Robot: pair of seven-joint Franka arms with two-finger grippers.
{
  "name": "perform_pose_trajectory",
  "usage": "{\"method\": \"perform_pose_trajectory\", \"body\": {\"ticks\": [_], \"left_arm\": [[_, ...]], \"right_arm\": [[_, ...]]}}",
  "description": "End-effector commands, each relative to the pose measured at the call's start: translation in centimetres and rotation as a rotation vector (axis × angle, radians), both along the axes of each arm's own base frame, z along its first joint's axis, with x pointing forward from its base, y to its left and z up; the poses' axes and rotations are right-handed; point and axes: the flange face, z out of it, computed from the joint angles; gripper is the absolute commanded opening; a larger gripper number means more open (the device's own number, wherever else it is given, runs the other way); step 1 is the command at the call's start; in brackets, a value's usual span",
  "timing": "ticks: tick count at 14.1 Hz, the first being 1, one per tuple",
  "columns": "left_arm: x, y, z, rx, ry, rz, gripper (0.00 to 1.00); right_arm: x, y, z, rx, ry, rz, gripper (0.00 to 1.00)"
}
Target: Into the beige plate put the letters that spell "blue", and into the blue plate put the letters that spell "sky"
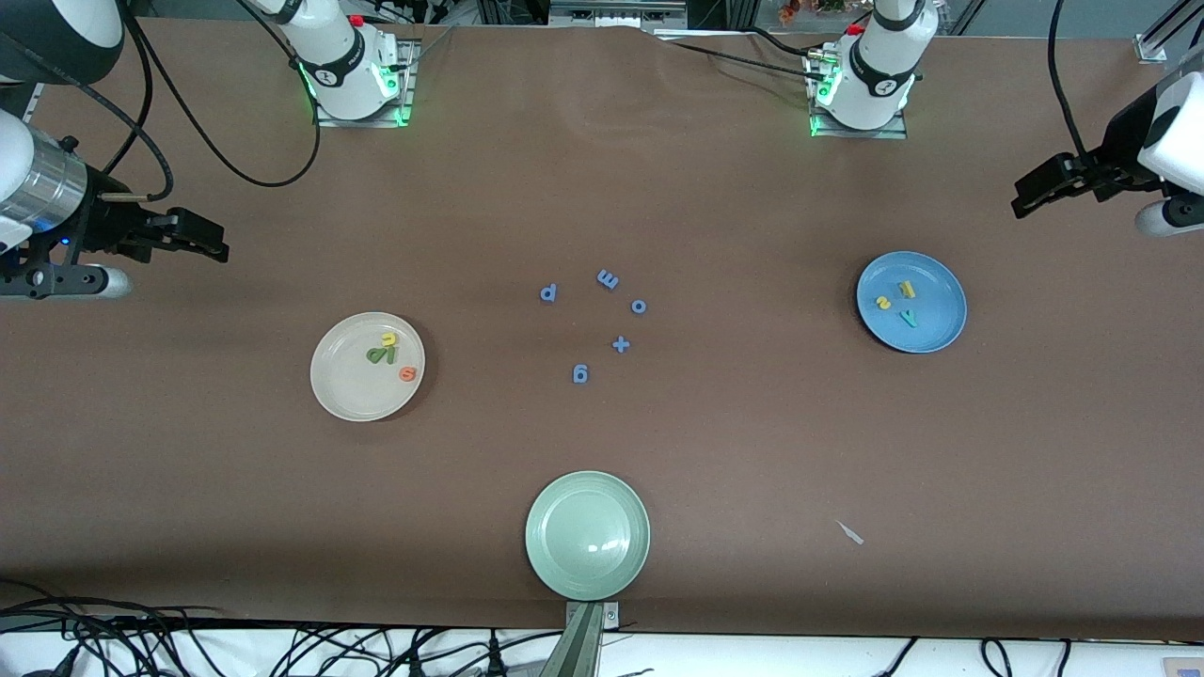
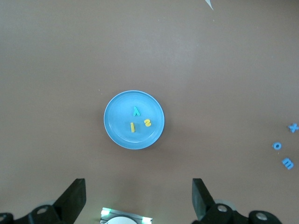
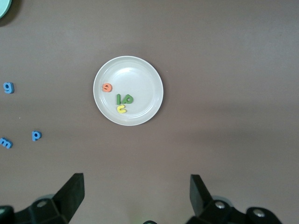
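The table (image 1: 602,188) is covered in plain brown paper; directly on it lie a round cream-beige plate (image 1: 343,390) toward the right arm's end, a round medium-blue plate (image 1: 936,324) toward the left arm's end, a round pale green plate (image 1: 588,536) nearest the front camera, five small blue foam characters (image 1: 602,324) at the centre, and a small pale scrap (image 1: 851,533).
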Motion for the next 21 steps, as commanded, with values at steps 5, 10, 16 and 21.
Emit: {"method": "perform_pose_trajectory", "body": {"ticks": [5,10,16,21], "left_arm": [[0.3,0.7,0.4,-0.066,0.01,-0.027,1.0],[0.6,0.8,1.2,-0.059,-0.015,-0.025,1.0],[1.2,0.3,0.2,-0.055,0.002,-0.032,1.0],[1.8,0.2,-0.1,-0.038,-0.017,-0.062,1.0]], "right_arm": [[0.7,-1.1,0.3,-0.004,-0.009,0.026,1.0],[1.0,-1.1,-0.1,-0.006,-0.006,0.026,1.0],[1.0,-1.0,0.0,-0.005,-0.011,0.028,1.0],[1.0,-0.8,0.0,-0.004,-0.011,0.031,1.0]]}}
